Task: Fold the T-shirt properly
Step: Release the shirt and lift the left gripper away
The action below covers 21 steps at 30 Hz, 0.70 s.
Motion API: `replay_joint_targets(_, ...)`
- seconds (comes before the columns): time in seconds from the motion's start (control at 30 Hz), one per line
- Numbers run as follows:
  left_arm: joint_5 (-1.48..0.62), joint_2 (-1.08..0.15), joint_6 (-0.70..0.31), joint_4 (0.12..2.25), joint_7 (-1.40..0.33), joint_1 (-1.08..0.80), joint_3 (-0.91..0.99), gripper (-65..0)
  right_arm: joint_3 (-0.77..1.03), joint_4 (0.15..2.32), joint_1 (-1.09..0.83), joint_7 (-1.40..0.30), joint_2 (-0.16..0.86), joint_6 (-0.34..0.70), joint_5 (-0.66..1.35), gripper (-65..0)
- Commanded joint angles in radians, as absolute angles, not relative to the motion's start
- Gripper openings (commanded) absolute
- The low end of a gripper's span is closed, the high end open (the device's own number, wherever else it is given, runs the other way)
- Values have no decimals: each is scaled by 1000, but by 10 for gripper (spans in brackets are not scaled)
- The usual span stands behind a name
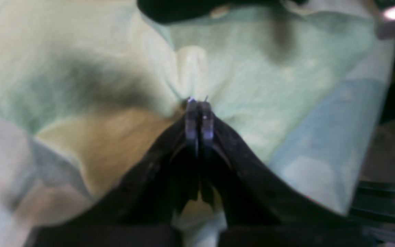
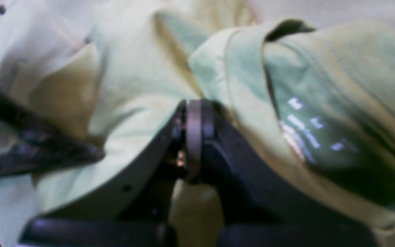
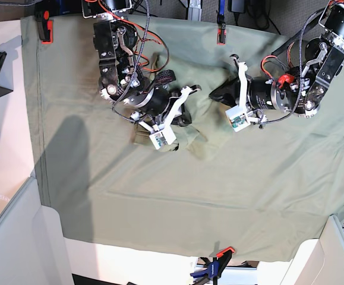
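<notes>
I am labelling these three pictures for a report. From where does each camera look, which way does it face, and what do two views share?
Left wrist: sits on the left arm, faces along the left gripper, shut on the T-shirt.
Right wrist: sits on the right arm, faces along the right gripper, shut on the same shirt near its collar.
Base: sits overhead, faces down at the tablecloth and both arms.
Shared: both wrist views show the T-shirt, which is bunched between the grippers in the base view.

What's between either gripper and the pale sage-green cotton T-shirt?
Nothing visible. The left gripper and the right gripper are both shut on folds of the pale sage-green cotton T-shirt, bunched on the green tablecloth.
</notes>
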<state>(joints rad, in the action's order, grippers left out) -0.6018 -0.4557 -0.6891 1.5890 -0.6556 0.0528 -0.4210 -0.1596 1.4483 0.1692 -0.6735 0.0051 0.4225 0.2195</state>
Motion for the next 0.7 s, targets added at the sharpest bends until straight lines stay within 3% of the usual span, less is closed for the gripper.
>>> replay_joint_targets(0.0, -639, -464, -698, 1628, -644, 63, -414, -650, -148, 1485, 193, -648, 2, 426, 232, -650)
replay_joint_targets(0.43, -797, -518, -698, 1845, -743, -75, -149, -650, 2, 1670, 179, -752, 7, 426, 311, -650)
replay_joint_targets(0.67, -841, -547, -698, 1980, -746, -262, 49, -650, 109, 1787, 48, -770, 88, 427, 364, -650)
